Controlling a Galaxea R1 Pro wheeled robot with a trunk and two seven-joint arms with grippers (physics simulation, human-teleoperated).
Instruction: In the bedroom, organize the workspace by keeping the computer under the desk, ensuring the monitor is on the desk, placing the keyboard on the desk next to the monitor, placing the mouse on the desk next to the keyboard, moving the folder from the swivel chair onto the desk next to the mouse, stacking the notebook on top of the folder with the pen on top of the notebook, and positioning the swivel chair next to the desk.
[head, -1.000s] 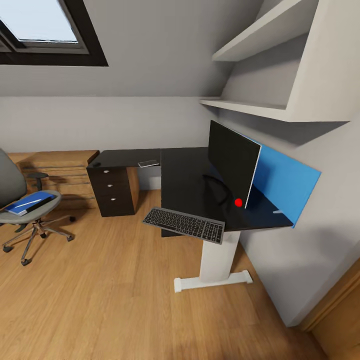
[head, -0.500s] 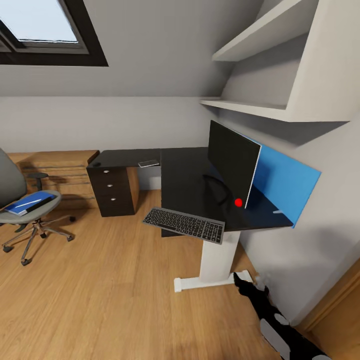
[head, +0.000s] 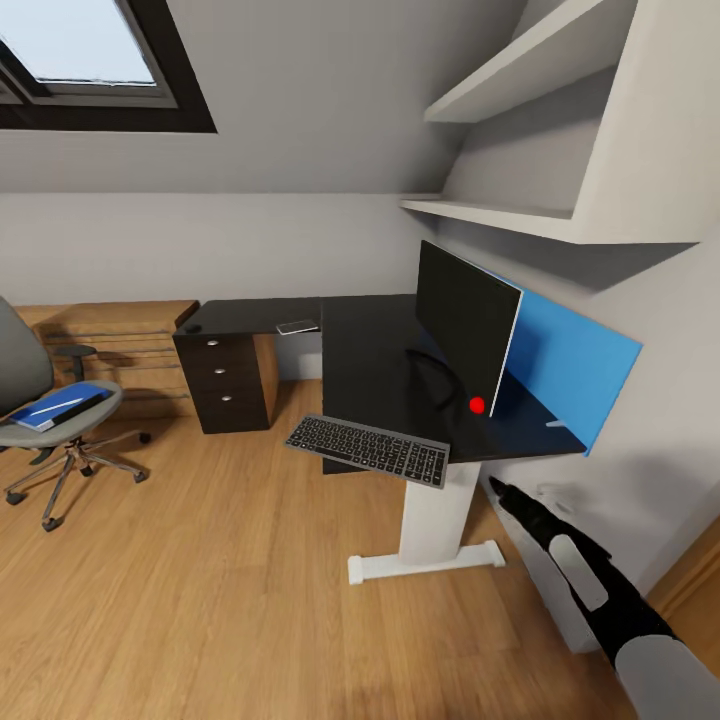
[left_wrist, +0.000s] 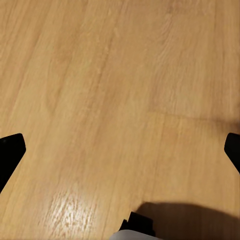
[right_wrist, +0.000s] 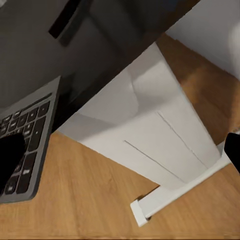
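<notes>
The black desk (head: 365, 370) carries the monitor (head: 465, 325), and the keyboard (head: 367, 449) overhangs its front edge. A small grey notebook (head: 297, 326) lies near the desk's inner corner. A thin white pen (head: 555, 424) rests by the blue panel. At the far left, the blue folder (head: 60, 407) lies on the swivel chair (head: 30, 425). My right gripper (head: 497, 489) hovers beside the white desk leg (head: 432, 520), to the right of the keyboard (right_wrist: 25, 145); its fingers (right_wrist: 10, 155) are spread open and empty. My left gripper (left_wrist: 120, 147) is open over bare floor. The computer is out of view.
A blue wall panel (head: 570, 370) stands behind the monitor, with white shelves (head: 520, 215) above. A black drawer unit (head: 225, 380) sits under the desk's left wing, a wooden dresser (head: 110, 340) beside it. Wooden floor (head: 220, 590) stretches between chair and desk.
My right arm has come up from the lower right corner and now reaches toward the desk leg under the keyboard. The desk items and chair have not moved.
</notes>
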